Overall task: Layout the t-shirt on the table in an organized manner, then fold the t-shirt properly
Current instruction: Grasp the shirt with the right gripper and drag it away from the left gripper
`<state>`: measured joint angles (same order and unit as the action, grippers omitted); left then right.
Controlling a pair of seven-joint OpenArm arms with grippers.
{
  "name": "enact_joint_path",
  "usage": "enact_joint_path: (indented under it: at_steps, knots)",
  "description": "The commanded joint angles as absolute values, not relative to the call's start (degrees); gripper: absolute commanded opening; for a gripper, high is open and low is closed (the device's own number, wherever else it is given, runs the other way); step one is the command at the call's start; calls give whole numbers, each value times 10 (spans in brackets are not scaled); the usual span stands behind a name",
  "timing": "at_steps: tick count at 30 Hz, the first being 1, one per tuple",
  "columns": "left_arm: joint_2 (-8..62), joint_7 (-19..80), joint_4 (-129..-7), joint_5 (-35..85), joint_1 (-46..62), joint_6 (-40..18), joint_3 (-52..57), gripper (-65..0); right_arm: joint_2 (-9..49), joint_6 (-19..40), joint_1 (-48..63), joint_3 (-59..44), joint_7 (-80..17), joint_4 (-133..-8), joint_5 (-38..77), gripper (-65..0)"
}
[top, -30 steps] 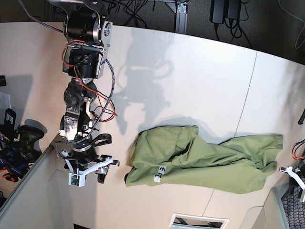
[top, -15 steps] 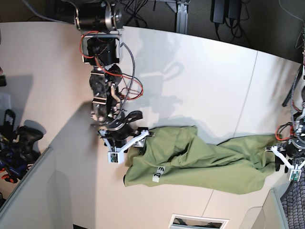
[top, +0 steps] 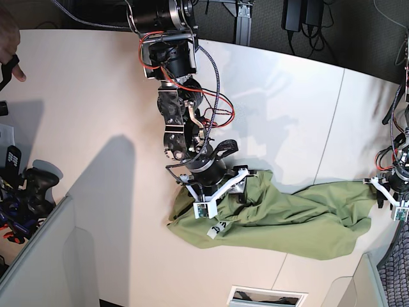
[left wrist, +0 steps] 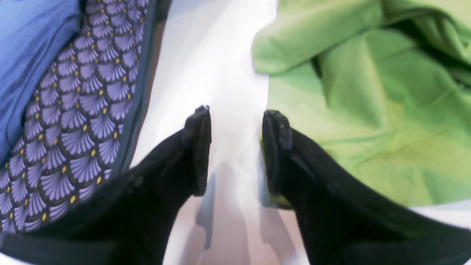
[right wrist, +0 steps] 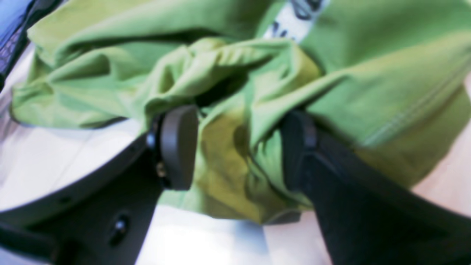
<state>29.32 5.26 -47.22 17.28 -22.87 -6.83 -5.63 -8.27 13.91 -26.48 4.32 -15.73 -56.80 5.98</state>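
Bare table [top: 96, 115] left (t-shirt [top: 287, 217] right)

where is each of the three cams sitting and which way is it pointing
base: high above the table, looking down; shows the right arm's gripper over the t-shirt and the left gripper at its far end.
left wrist: on the left arm, looking past its open fingers at the white table and the shirt's edge.
right wrist: on the right arm, looking past its open fingers into bunched shirt fabric.
Shared: all three show the green t-shirt on the white table.
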Motion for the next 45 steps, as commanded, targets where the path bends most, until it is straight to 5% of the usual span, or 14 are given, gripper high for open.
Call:
enact_joint_path:
  at_steps: [1, 10, 24, 26, 29, 30, 36, 45]
  knots:
    - [302, 36, -480, 174, -246, -67, -52, -381, -87, 148, -282, 47, -149, -585, 64, -301]
    - [302, 28, -480, 174, -246, -67, -52, -381, -87, 148, -256, 57, -213, -680, 64, -303]
    - [302, 27, -480, 174, -246, -67, -52, -381, -87, 115, -260, 96, -101, -518, -69, -305]
    - [302, 27, -480, 174, -246, -67, -52, -381, -86, 107, -262, 96, -81, -487, -89, -383]
    - [302, 27, -480, 174, -246, -67, -52, -381, -86, 107, -261, 96, -62, -476, -123, -625]
    - [302, 27, -480, 174, -246, -67, -52, -381, -86, 107, -262, 96, -62, -479, -130, -650]
    - [306, 23, -480, 174, -246, -67, -52, -381, -84, 107, -250, 96, -99, -548, -131, -650]
    - [321, 30, -491, 174, -246, -67, -52, -381, -16, 109, -124, 98, -219, -841, -37, -650]
